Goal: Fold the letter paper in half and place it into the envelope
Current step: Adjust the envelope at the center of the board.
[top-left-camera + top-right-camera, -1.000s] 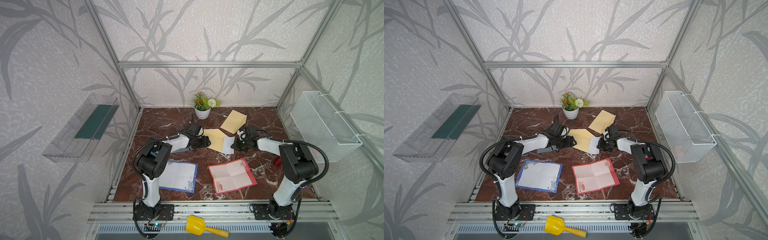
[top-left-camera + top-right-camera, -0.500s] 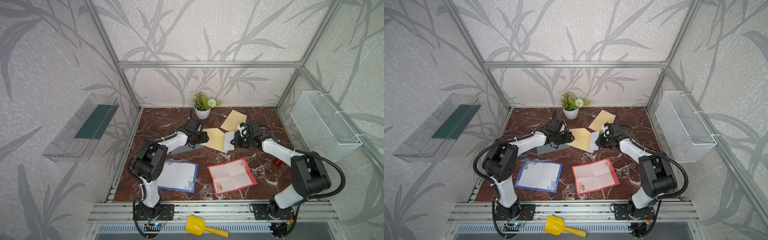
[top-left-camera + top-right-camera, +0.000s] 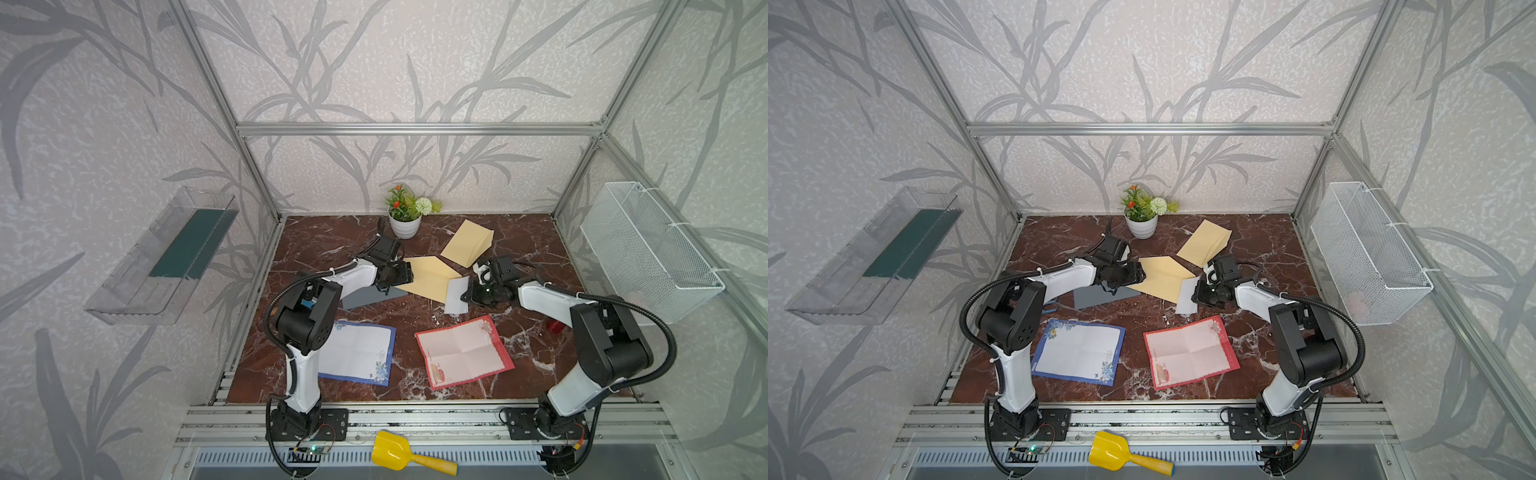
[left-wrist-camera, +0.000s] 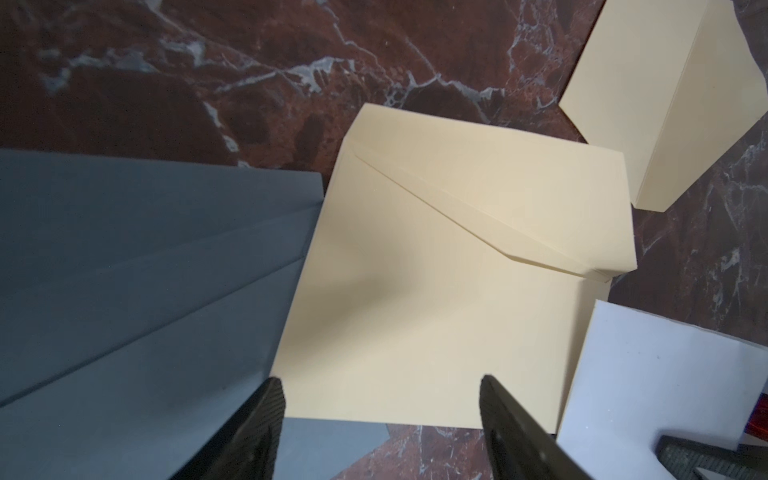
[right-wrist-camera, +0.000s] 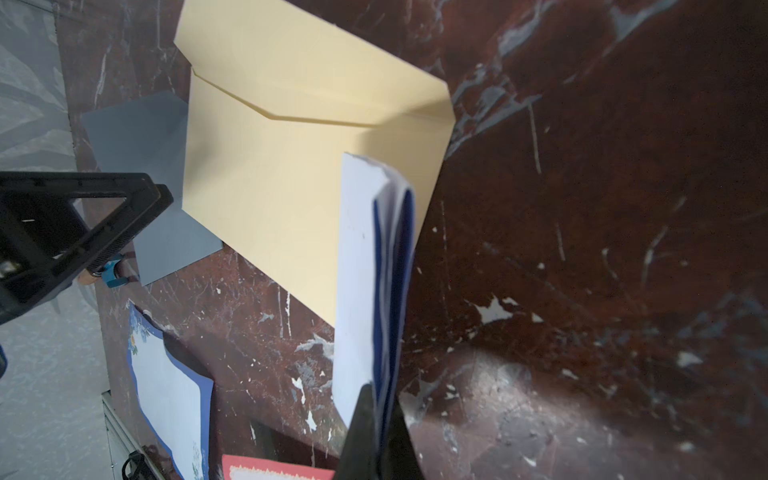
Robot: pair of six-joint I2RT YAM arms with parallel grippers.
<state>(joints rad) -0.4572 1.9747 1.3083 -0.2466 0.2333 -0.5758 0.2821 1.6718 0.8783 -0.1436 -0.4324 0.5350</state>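
Landmark: the cream envelope (image 3: 428, 278) lies flat in the middle of the tabletop (image 3: 328, 245), with its flap open, folded back away from its body.
Left claw (image 4: 380, 384): the jaws stand well apart and hold nothing. It sits at the envelope's end nearest the left arm. One finger (image 4: 266, 415) is above the grey envelope and the other (image 4: 511, 424) is over the cream envelope's edge. I cannot tell whether the tips press on the paper.
Right claw (image 5: 378, 399): the jaws are together, clamped on the folded letter paper, on the side of the envelope opposite the left claw.
Folded letter paper (image 5: 357, 270): it is white outside, with a blue border showing between the layers. It sticks out of the right claw, and its free end overlaps the envelope's corner on the right arm's side. It is outside the envelope.
Grey envelope (image 3: 365, 296): it lies partly under the cream envelope and juts out toward the left arm.
Second cream envelope (image 3: 467, 243): it lies just behind the landmark envelope, toward the back wall, and they do not touch.
Flower pot (image 3: 405, 226): it stands behind the envelope, near the back wall.
Blue-bordered sheet (image 3: 357, 353): it lies unfolded and flat in front of the envelope, on the left arm's side.
Red-bordered sheet (image 3: 461, 351): it lies unfolded and creased in front of the envelope, on the right arm's side.
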